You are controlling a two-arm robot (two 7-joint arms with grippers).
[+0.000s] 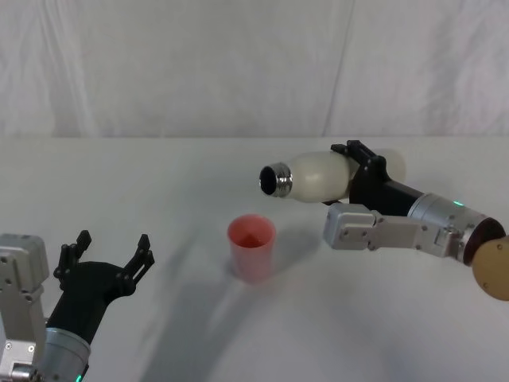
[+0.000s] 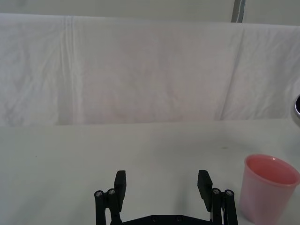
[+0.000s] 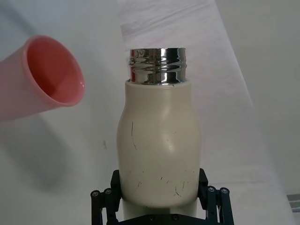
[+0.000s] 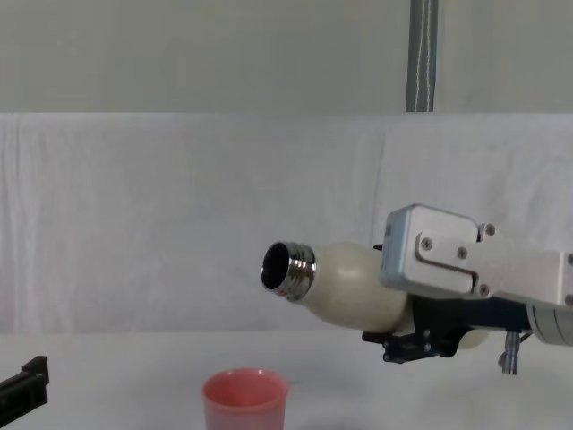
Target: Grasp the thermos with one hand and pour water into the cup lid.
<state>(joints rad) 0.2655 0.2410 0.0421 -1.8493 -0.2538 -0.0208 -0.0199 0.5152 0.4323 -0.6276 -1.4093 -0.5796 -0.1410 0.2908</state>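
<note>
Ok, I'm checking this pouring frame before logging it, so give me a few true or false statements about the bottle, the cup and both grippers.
1. The right gripper holds the thermos tipped nearly on its side. True.
2. The thermos's chrome neck is capped. False: the mouth is open.
3. The cup lid lies on its side on the table. False: it stands upright, opening up.
4. The left gripper is open and holds nothing. True.
5. The left gripper is clamped on the cup lid. False: it sits apart, to the cup's left.
</note>
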